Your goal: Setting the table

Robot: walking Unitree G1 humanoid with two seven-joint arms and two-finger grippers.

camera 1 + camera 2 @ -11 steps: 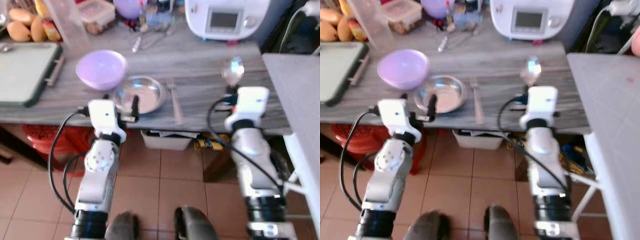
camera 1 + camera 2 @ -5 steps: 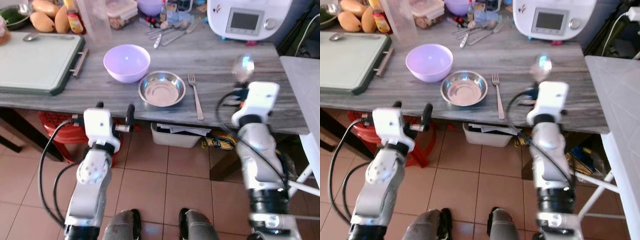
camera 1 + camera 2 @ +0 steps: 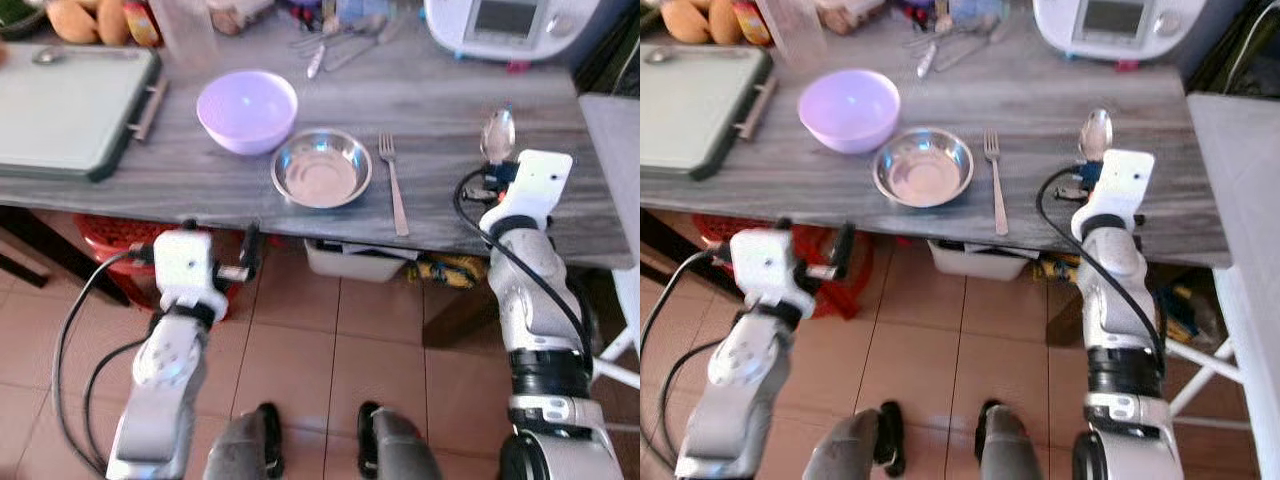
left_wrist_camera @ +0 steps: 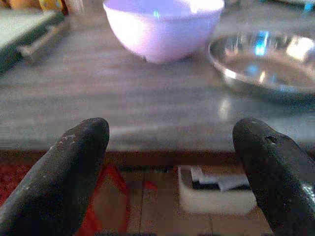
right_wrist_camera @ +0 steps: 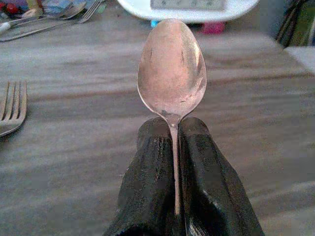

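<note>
**A:** Spoon [image 3: 497,133] first, head views. Where is it?

**B:** Held roughly level in the right gripper [image 3: 493,172], bowl end forward, over the near right part of the bench [image 3: 440,110]. It sits well right of the fork [image 3: 392,182], which lies lengthwise just beside the steel bowl [image 3: 321,167]. My reading: the spoon is meant for the setting, on the fork's side of the bowl, and has not been laid down yet.

**A:** Other items?

**B:** A lilac bowl [image 3: 246,108] touches or nearly touches the steel one at its far left. Green cutting board [image 3: 70,110] far left, white appliance [image 3: 510,25] at the back, loose cutlery [image 3: 345,42] beside it. The left gripper [image 3: 218,252] is just off the bench edge, doing nothing.

**A:** Left wrist view?

**B:** Two matte black fingers [image 4: 66,172] spread wide apart with nothing between them. Beyond them are the grey wood-grain bench front, the smooth, round lilac bowl and the shallow, mirror-bright steel bowl. The picture is slightly blurred.

**A:** Right wrist view?

**B:** The jaws are pressed together on the spoon's thin handle just under the neck. The oval spoon bowl is dull, faintly scuffed metal, facing the camera. A pinch that close to the neck probably keeps it from swinging. The fork tines are at the edge, flat on the grain.
</note>
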